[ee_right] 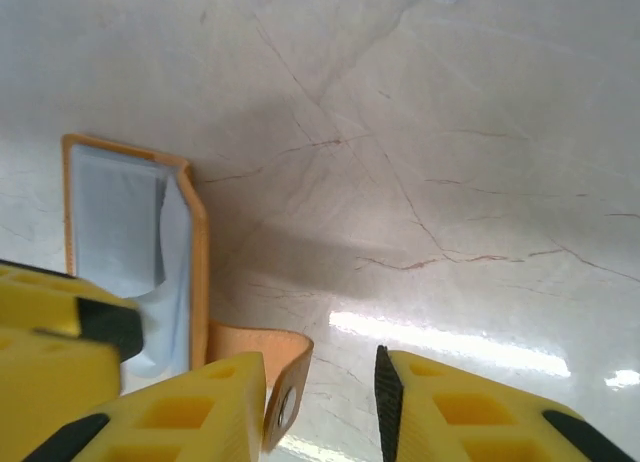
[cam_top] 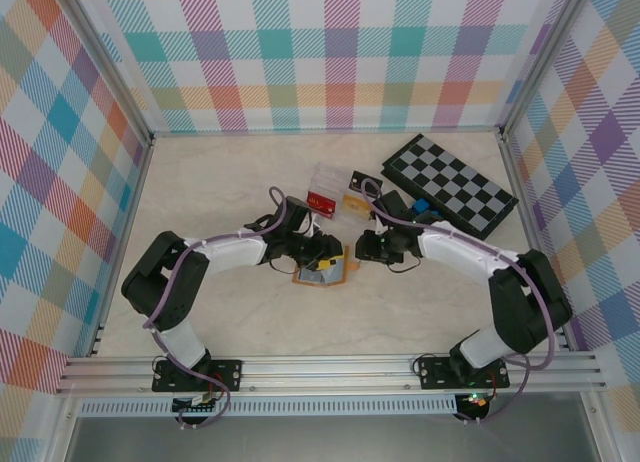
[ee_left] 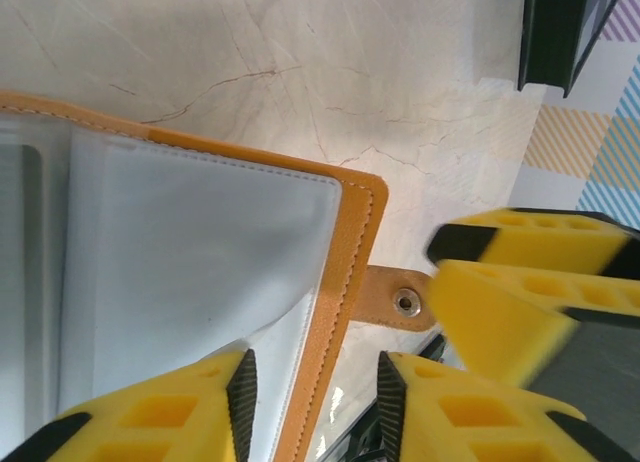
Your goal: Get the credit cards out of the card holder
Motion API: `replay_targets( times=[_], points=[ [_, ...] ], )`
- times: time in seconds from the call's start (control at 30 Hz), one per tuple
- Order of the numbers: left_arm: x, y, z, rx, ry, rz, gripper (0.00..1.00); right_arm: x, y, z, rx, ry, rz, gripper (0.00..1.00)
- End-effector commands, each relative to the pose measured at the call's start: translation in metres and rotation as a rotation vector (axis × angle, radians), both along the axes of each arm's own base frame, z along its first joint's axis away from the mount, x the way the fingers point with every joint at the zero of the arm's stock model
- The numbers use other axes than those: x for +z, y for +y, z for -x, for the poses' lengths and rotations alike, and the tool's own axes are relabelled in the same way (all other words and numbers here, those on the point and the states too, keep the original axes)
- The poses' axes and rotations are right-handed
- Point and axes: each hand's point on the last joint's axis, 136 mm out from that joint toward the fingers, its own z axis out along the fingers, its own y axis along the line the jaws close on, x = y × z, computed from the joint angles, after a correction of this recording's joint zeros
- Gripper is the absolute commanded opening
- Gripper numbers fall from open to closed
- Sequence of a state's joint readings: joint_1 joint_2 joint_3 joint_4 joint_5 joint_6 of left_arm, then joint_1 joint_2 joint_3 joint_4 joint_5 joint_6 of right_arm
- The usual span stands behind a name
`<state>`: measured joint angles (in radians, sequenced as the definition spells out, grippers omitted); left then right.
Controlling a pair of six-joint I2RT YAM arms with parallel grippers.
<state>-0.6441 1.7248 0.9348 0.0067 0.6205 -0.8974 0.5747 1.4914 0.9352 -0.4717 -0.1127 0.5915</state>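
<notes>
Straddling card holder [ee_left: 200,252] edge, left tool [ee_left: 315,382] released; right wrist shows right tool [ee_right: 322,382] released beside clasp tab [ee_right: 250,342].

One card holder [cam_top: 322,275], one chequered board [cam_top: 450,182], seemingly one tray [cam_top: 322,172]

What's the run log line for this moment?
card holder: open on table | left gripper: open, astride card holder's edge | right gripper: open, clasp tab between jaws
</notes>
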Motion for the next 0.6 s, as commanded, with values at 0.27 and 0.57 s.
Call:
replay_targets(
  times=[0.27,0.57],
  points=[
    [-0.022,-0.008,0.010,-0.037,0.054,-0.025,0.26,0.033,0.032,0.002,0.040,0.017,-0.232,0.20],
    [-0.021,-0.003,0.016,-0.022,0.056,-0.073,0.11,0.002,0.052,-0.014,0.035,0.132,-0.238,0.09]
  ],
)
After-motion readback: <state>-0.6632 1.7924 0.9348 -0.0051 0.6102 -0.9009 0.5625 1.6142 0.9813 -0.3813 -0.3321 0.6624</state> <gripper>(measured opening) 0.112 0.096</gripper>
